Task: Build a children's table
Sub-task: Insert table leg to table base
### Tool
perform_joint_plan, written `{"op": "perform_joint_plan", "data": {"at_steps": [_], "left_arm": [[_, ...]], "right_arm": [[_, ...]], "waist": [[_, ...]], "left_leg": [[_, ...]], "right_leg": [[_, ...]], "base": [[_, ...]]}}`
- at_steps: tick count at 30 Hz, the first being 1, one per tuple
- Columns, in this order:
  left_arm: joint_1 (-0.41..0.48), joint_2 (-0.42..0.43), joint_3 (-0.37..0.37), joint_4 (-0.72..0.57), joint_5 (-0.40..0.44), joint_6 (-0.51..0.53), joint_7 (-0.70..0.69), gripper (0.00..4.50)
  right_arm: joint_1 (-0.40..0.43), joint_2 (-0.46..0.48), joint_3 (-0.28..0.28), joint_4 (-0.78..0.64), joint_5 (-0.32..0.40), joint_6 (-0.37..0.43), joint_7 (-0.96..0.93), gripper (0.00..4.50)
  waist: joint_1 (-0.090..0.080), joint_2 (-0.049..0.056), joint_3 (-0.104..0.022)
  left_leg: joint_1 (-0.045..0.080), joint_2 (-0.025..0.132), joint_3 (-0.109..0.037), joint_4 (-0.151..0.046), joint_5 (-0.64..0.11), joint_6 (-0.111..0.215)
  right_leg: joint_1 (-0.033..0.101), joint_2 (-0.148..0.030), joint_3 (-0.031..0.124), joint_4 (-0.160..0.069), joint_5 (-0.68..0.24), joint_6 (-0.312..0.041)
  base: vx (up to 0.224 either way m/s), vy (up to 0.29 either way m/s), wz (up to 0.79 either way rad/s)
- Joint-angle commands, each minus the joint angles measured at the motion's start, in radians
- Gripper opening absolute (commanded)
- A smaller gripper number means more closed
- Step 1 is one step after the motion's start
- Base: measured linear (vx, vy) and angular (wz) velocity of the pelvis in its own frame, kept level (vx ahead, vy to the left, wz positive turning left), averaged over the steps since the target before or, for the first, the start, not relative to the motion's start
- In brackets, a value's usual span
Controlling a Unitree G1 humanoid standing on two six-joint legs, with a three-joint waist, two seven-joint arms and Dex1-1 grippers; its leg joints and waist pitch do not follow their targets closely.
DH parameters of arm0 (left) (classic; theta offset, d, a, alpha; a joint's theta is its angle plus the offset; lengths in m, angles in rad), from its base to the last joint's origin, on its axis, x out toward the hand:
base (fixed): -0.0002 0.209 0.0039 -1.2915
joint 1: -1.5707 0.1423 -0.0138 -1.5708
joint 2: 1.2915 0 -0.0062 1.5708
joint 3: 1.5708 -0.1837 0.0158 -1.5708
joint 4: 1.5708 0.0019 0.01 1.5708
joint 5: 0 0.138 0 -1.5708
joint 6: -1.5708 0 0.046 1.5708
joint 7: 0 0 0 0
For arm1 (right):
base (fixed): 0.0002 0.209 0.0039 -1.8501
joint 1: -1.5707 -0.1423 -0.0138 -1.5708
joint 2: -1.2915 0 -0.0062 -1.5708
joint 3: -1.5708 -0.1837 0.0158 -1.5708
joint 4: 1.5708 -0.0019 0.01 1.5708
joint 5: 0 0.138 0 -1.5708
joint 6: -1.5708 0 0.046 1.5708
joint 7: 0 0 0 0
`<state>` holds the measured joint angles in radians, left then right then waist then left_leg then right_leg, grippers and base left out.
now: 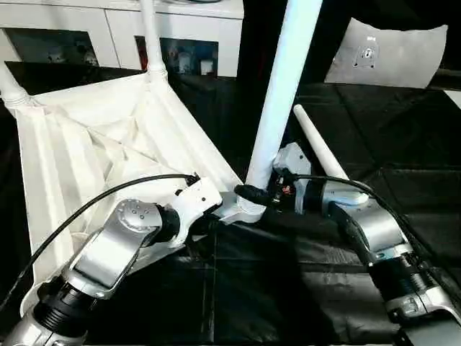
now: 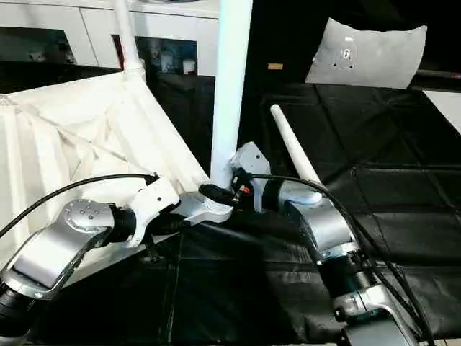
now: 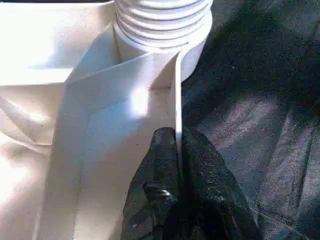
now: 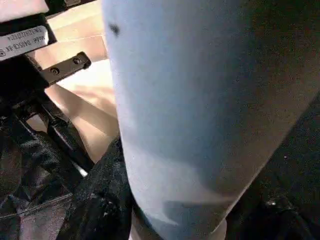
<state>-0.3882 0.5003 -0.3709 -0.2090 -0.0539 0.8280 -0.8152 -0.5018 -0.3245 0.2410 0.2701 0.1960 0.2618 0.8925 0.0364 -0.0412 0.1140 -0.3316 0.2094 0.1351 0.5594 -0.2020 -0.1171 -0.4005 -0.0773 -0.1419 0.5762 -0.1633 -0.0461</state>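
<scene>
Pinching the thin edge wall of the tabletop (image 1: pixel 86 144) is what my left gripper (image 3: pixel 179 150) is doing; its two black fingers (image 3: pixel 160 175) are pressed almost together on either side of that white rim, just beside the round corner socket (image 3: pixel 192 55). I am holding the top upside down, ribbed underside facing up, on the black floor mat (image 1: pixel 288 288).

I am wrapping my right gripper (image 1: pixel 253 193) about halfway open around the base of a table leg (image 1: pixel 284 86), right where the leg is entering that same corner socket. In the right wrist view the leg (image 4: pixel 200 110) is sitting between my fingers (image 4: pixel 100 200), with black pads showing on both sides of its lower end. This leg is standing nearly upright, leaning slightly.

Two other legs are already standing in the far corners of the top: one (image 1: pixel 151 36) at the back corner and one (image 1: pixel 11 86) at the left edge. A fourth leg (image 1: pixel 320 148) is lying loose on the mat just behind my right gripper. A white cabinet (image 1: pixel 115 29) is standing beyond the top, and a curved light-grey panel is resting further back on the right.
</scene>
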Motion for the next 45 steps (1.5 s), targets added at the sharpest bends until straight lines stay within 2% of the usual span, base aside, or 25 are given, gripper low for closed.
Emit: {"op": "perform_joint_plan", "data": {"at_steps": [1,2,3,5,14,15,17,21,27,35,40,45], "left_arm": [[-0.029,0.008,0.026,-0.029,-0.016,-0.046,-0.008,0.00],[-0.030,0.009,0.026,-0.027,-0.016,-0.047,-0.009,0.00],[-0.031,0.009,0.026,-0.026,-0.016,-0.047,-0.009,0.00],[-0.033,0.011,0.026,-0.024,-0.015,-0.048,-0.010,0.00],[-0.035,0.015,0.024,-0.019,-0.019,-0.052,-0.011,0.00],[-0.035,0.015,0.024,-0.018,-0.019,-0.053,-0.012,0.00],[-0.035,0.016,0.025,-0.016,-0.021,-0.057,-0.013,0.00],[-0.037,0.020,0.024,-0.012,-0.024,-0.060,-0.017,0.00],[-0.032,0.025,0.023,-0.013,-0.027,-0.062,-0.020,0.00],[-0.028,0.032,0.009,0.001,-0.026,-0.084,-0.035,0.00],[-0.024,0.046,-0.015,0.023,-0.019,-0.127,-0.060,0.00],[-0.024,0.060,-0.033,0.035,-0.015,-0.159,-0.085,0.00]], "right_arm": [[0.122,-0.016,0.078,0.127,-0.070,0.125,-0.007,1.91],[0.122,-0.011,0.068,0.129,-0.065,0.127,-0.017,1.91],[0.122,-0.008,0.061,0.131,-0.061,0.129,-0.023,2.26],[0.125,-0.007,0.055,0.127,-0.055,0.128,-0.023,2.61],[0.166,-0.013,0.044,0.068,-0.028,0.109,-0.012,3.17],[0.169,-0.014,0.041,0.062,-0.023,0.110,-0.010,3.38],[0.175,-0.015,0.032,0.048,-0.015,0.112,-0.006,3.38],[0.186,-0.018,0.006,0.032,-0.004,0.101,-0.007,3.82],[0.201,-0.023,-0.019,0.018,0.006,0.086,-0.010,4.39],[0.249,-0.060,-0.085,-0.062,0.053,-0.013,0.031,4.39],[0.248,-0.095,-0.123,-0.088,0.072,-0.062,0.067,4.39],[0.241,-0.117,-0.112,-0.108,0.086,-0.074,0.121,4.39]], "waist": [[0.005,0.019,-0.056],[0.005,0.021,-0.056],[0.005,0.019,-0.055],[0.005,0.020,-0.054],[0.010,0.023,-0.057],[0.012,0.023,-0.059],[0.016,0.021,-0.060],[0.019,0.023,-0.057],[0.021,0.026,-0.059],[0.025,0.026,-0.058],[0.022,0.021,-0.057],[0.023,0.027,-0.057]], "left_leg": [[-0.019,0.018,0.011,-0.055,-0.115,0.078],[-0.018,0.018,0.010,-0.056,-0.118,0.077],[-0.019,0.018,0.010,-0.056,-0.126,0.075],[-0.018,0.017,0.010,-0.057,-0.136,0.073],[-0.016,0.019,0.011,-0.056,-0.131,0.072],[-0.017,0.018,0.011,-0.055,-0.122,0.074],[-0.020,0.018,0.010,-0.055,-0.114,0.077],[-0.018,0.017,0.013,-0.056,-0.125,0.078],[-0.018,0.018,0.013,-0.055,-0.111,0.079],[-0.018,0.017,0.015,-0.054,-0.120,0.087],[-0.024,0.012,0.016,-0.052,-0.103,0.103],[-0.021,0.015,0.017,-0.050,-0.095,0.115]], "right_leg": [[0.063,-0.066,0.071,-0.067,-0.286,-0.171],[0.062,-0.066,0.071,-0.067,-0.289,-0.172],[0.062,-0.065,0.070,-0.068,-0.297,-0.169],[0.062,-0.065,0.070,-0.071,-0.314,-0.162],[0.061,-0.065,0.071,-0.070,-0.293,-0.167],[0.063,-0.064,0.072,-0.068,-0.280,-0.173],[0.065,-0.065,0.071,-0.065,-0.269,-0.174],[0.061,-0.065,0.072,-0.072,-0.314,-0.157],[0.062,-0.064,0.072,-0.067,-0.276,-0.169],[0.062,-0.063,0.073,-0.070,-0.290,-0.161],[0.065,-0.062,0.072,-0.071,-0.315,-0.148],[0.061,-0.061,0.073,-0.069,-0.294,-0.163]], "base": [[0.000,0.000,0.00],[0.000,0.000,0.00],[0.000,0.000,0.00],[0.000,0.000,0.00],[0.000,0.000,0.00],[0.000,0.000,0.00],[0.000,0.000,0.00],[0.000,0.000,0.00],[0.000,0.000,0.00],[0.000,0.000,0.00],[0.000,0.000,0.00],[0.000,0.000,0.00]]}}
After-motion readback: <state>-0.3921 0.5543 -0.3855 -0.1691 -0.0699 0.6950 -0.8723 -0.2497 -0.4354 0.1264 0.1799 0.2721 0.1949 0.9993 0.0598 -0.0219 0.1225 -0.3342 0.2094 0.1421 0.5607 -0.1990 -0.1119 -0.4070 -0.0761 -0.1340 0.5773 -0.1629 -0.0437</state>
